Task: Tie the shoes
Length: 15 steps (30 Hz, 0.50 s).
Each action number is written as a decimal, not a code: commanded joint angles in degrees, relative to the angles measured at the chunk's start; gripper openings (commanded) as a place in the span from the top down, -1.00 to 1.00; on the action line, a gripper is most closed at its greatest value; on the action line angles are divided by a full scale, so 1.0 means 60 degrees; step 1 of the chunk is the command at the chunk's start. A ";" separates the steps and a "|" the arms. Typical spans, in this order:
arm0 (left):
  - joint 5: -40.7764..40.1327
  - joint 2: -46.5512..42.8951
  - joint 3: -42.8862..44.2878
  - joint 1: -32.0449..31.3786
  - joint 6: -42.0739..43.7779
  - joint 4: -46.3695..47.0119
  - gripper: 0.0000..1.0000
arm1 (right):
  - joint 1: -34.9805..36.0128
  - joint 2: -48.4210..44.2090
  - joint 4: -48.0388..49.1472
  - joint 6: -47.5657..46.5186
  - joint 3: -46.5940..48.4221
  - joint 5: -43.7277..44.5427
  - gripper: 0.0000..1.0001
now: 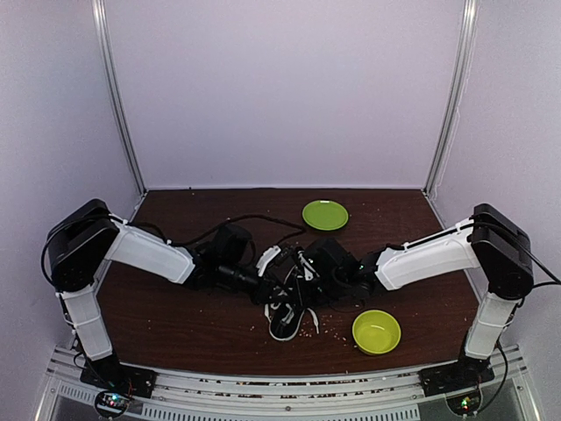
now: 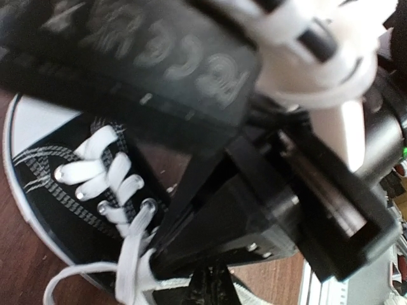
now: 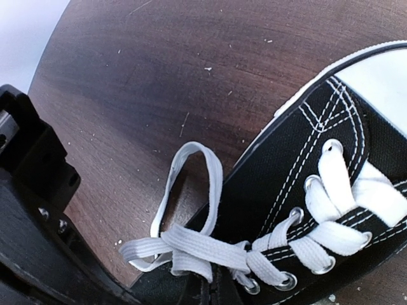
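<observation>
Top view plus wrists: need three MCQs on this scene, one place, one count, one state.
1. The green bowl sits: A) nearer the bases, right of the sneaker; B) in the far left corner; C) on top of the sneaker.
2. Green dishes on the table: A) one; B) two; C) four.
3. The laces are: A) pulled out entirely; B) threaded through the eyelets; C) wrapped round the bowl.
Key: 1A, the top view shows it there; 2B, bowl plus plate; 3B, both wrist views show them crossing between eyelets.
</observation>
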 commanded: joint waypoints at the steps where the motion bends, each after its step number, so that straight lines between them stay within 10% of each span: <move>1: -0.1068 -0.0828 -0.0020 0.0037 0.0458 -0.0578 0.79 | -0.0008 0.0240 0.0032 0.0151 -0.0246 0.0458 1.00; 4: -0.2586 -0.1060 0.0023 0.0223 0.0615 -0.1309 0.45 | -0.0006 0.0149 0.0082 0.0182 -0.0408 0.0462 1.00; 15: -0.1830 -0.0335 0.0337 0.0387 0.0581 -0.1686 0.39 | -0.0009 0.0055 0.0144 0.0256 -0.0609 0.0480 1.00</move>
